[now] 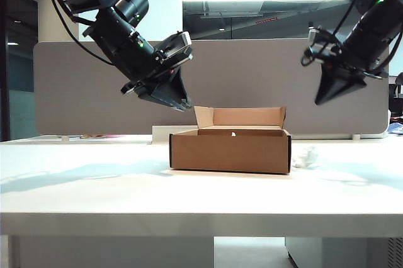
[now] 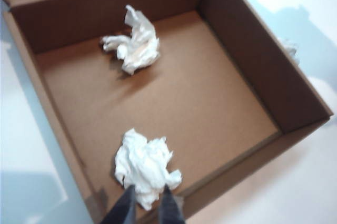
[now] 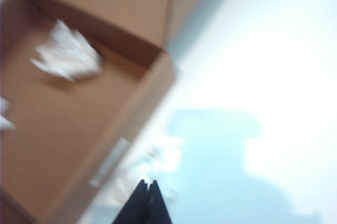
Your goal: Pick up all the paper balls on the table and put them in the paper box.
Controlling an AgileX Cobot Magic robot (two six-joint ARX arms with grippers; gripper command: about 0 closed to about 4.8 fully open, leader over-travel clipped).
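Both end effectors raised: left end effector [image 1: 179, 101], right end effector [image 1: 324, 97].

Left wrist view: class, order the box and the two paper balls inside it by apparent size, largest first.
1. Box.
2. Paper ball by the fingers and far paper ball: alike; the former sits closer to the camera, so unranked.

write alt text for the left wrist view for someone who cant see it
Looking down into the open brown paper box, two crumpled white paper balls lie on its floor: one near a far wall, one close to the camera. The left gripper hangs above the nearer ball, fingertips almost together and empty. White table surrounds the box.
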